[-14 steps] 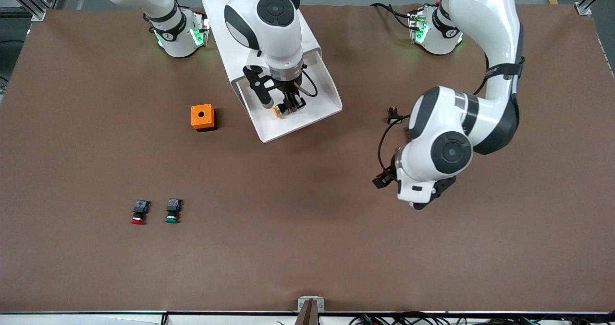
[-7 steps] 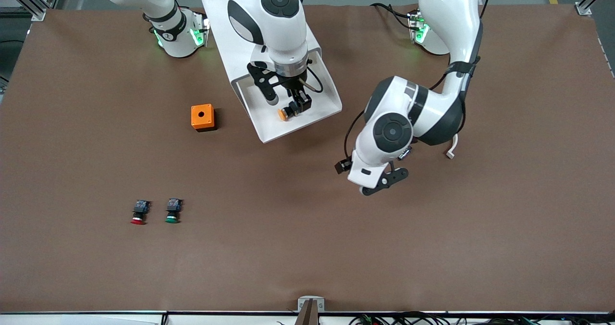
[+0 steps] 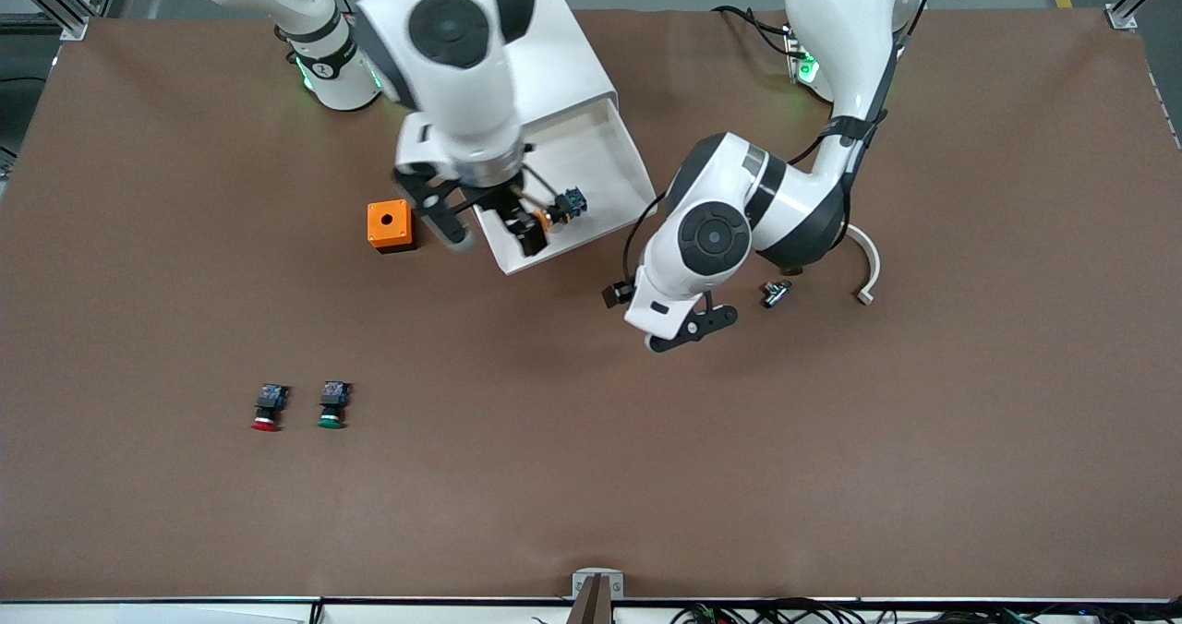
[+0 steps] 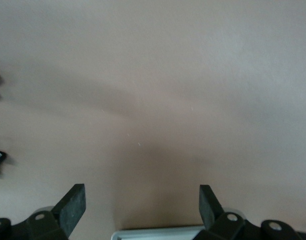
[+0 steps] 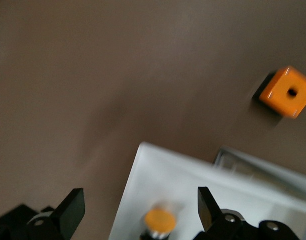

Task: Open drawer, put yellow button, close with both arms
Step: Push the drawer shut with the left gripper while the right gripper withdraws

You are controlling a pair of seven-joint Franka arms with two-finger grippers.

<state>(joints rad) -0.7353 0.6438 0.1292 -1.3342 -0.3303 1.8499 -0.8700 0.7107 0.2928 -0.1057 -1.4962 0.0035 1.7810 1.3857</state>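
Note:
The top drawer [image 3: 617, 170] of the white cabinet [image 3: 560, 52] stands pulled open. The yellow button [image 3: 560, 209] lies on its side in the drawer, free of any gripper. Its yellow cap also shows in the right wrist view [image 5: 160, 220], on the drawer's white floor [image 5: 192, 187]. My right gripper [image 3: 494, 234] is open and empty, up over the drawer's front corner toward the right arm's end; in its wrist view [image 5: 140, 210] the cap lies between its fingers, lower down. My left gripper [image 3: 685, 327] is open and empty in its wrist view [image 4: 140, 205], over bare table near the drawer's front.
An orange box [image 3: 389, 225] with a hole in its top stands beside the drawer, toward the right arm's end; it also shows in the right wrist view [image 5: 286, 92]. A red-capped button [image 3: 266, 409] and a green-capped button [image 3: 331, 405] lie nearer the camera.
My right gripper let go of the yellow button in the drawer, opened, and drew away toward the orange box. My left arm swung across the table toward the drawer's front.

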